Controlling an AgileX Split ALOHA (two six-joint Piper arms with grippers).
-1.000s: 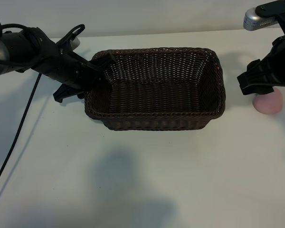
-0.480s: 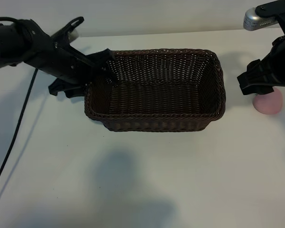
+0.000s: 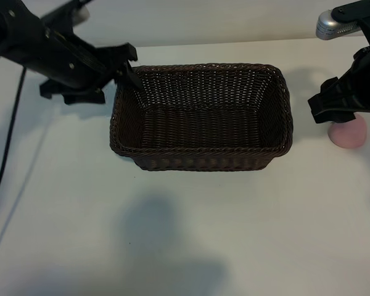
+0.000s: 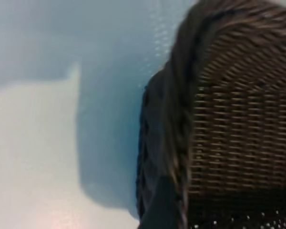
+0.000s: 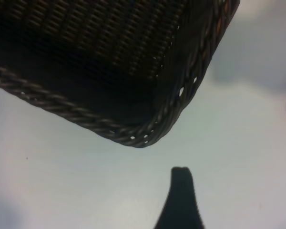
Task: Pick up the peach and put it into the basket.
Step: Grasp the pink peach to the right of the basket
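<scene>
The dark brown woven basket [image 3: 200, 160] stands in the middle of the table with nothing in it. The pale pink peach [image 3: 350, 134] lies on the table to its right, its upper part hidden under my right arm. My right gripper [image 3: 334, 110] hangs high over the table between the basket and the peach, open and holding nothing. One of its fingertips [image 5: 181, 174] shows over bare table, near the basket's corner [image 5: 143, 138]. My left gripper [image 3: 128, 66] is open at the basket's far left corner. One of its fingers [image 4: 164, 207] lies next to the braided rim [image 4: 181, 119].
A black cable [image 3: 9, 142] hangs from the left arm across the table's left side. A silver part of the rig [image 3: 333, 24] sits at the far right. White table [image 3: 191, 234] stretches in front of the basket.
The left arm has drawn back toward the far left, from beside the basket's left wall up to its far left corner, and its fingers have spread. The right arm, basket and peach have not moved.
</scene>
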